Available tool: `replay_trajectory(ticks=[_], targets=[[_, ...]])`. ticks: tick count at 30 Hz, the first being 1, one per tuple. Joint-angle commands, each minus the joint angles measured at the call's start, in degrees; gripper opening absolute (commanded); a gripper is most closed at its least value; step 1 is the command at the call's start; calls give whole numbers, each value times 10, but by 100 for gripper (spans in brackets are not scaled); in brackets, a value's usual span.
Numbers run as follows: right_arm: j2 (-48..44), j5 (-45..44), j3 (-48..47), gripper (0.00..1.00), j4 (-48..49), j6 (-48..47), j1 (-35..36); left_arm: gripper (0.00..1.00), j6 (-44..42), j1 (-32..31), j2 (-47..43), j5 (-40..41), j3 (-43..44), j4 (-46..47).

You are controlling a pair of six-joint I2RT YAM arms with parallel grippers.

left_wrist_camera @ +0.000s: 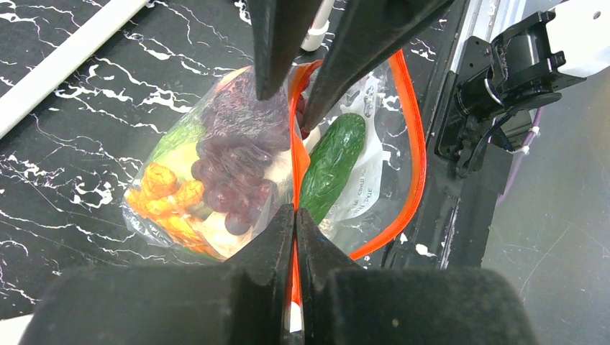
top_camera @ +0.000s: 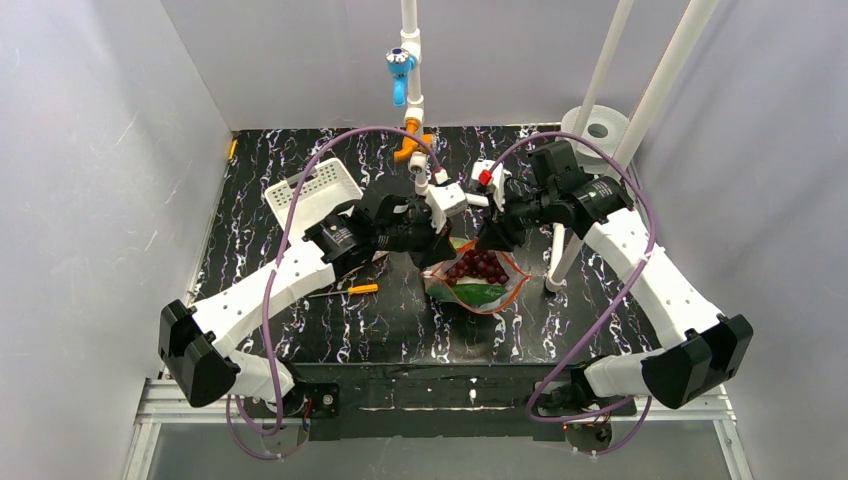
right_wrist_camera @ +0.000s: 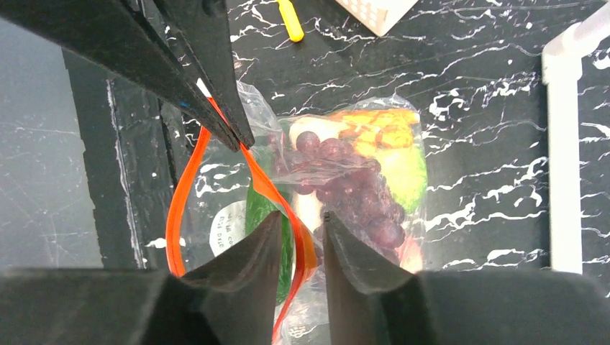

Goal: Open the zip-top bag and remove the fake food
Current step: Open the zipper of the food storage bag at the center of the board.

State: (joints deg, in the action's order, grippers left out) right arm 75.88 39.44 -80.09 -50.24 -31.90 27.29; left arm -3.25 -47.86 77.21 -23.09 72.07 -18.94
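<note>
Our left hand (left_wrist_camera: 295, 224) is clenched on the orange zip strip of the zip-top bag (left_wrist_camera: 374, 180). The bag lies mid-table (top_camera: 400, 330), mouth agape, with the fake food (left_wrist_camera: 230, 172) inside. Our right hand (right_wrist_camera: 301, 228) straddles that strip, fingers parted, not pinching.

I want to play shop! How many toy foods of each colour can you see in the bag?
Purple: 1 (grape bunch)
Green: 2 (cucumber, round vegetable)
Orange: 1 (orange piece)
Cream: at least 1 (pale piece)
Total: at least 5 seen clearly through the zip-top bag; more may be hidden.
</note>
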Motion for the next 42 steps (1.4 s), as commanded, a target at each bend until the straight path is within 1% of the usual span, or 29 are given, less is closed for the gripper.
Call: replay_trajectory(ticks=[1,3,4,5,6,7,8,10,11,13,14,15,17,20,21,25,28,31,35,39,42], targets=[[-5,-15,-19,30,-7,-10,5,0,-4,0,-10,-5,20,17],[-5,-18,-16,29,-7,-10,5,0,-2,0,-13,-3,17,21],[-5,-20,-14,26,-6,-10,5,0,0,0,-15,-3,16,23],[-5,-23,-13,19,-5,-9,5,0,2,0,-16,-2,14,24],[-5,-24,-13,8,-5,-7,5,0,5,0,-18,-2,12,26],[-5,-24,-12,1,-5,0,5,0,11,0,-21,0,10,29],[-6,-22,-12,1,1,10,5,0,20,0,-25,5,5,34],[-11,-14,-11,1,8,36,4,0,65,0,-40,35,-7,48],[-17,-4,-9,1,16,54,2,5,95,0,-54,50,-15,62],[-34,20,-4,1,34,97,-7,53,173,0,-91,80,-44,92],[-47,23,-1,1,45,119,-11,80,209,0,-116,91,-62,110],[-55,24,1,1,54,138,-14,97,245,0,-144,99,-86,128],[-65,18,-2,1,70,176,-19,98,316,1,-207,136,-137,162],[-63,8,-16,1,88,224,-22,98,424,2,-296,201,-205,185],[-59,4,-22,1,95,242,-22,98,447,3,-322,214,-220,201],[-38,-19,-74,1,96,284,-18,98,533,4,-378,222,-269,249],[-23,-56,-116,1,92,282,-9,98,616,5,-375,239,-281,271],[-6,-93,-126,1,93,272,0,98,660,5,-349,241,-252,240],[3,-153,-106,1,109,248,15,98,703,4,-305,233,-215,211],[9,-199,-68,1,144,243,34,96,741,0,-268,231,-218,227],[13,-194,-34,1,163,248,45,94,769,-4,-234,231,-221,240]])
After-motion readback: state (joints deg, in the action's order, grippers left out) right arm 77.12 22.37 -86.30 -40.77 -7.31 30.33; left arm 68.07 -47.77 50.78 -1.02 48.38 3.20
